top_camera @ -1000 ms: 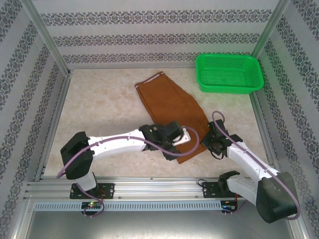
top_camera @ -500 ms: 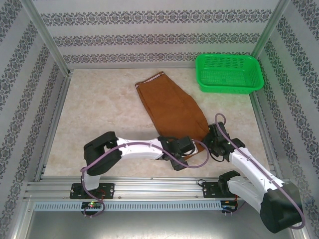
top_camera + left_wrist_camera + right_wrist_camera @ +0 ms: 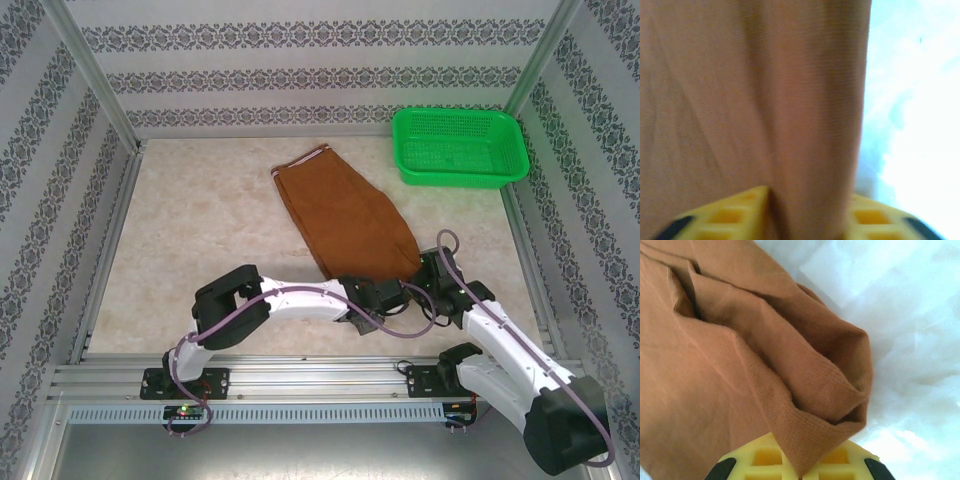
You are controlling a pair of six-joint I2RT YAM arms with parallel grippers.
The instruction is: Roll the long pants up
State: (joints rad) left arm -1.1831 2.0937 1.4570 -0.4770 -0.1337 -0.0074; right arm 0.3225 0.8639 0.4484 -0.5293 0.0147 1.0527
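- I see the pants (image 3: 345, 212) spread flat mid-frame in the overhead view, with their near end bunched just below centre.
- My left hand (image 3: 810, 212) is closing on a fold of the brown cloth.
- My right hand (image 3: 801, 460) is pinched onto a folded corner at the bottom of its frame.
- The pale desk (image 3: 200, 230) lies under it all.
- A green basket (image 3: 460, 147) sits upper right, apart from the pants.
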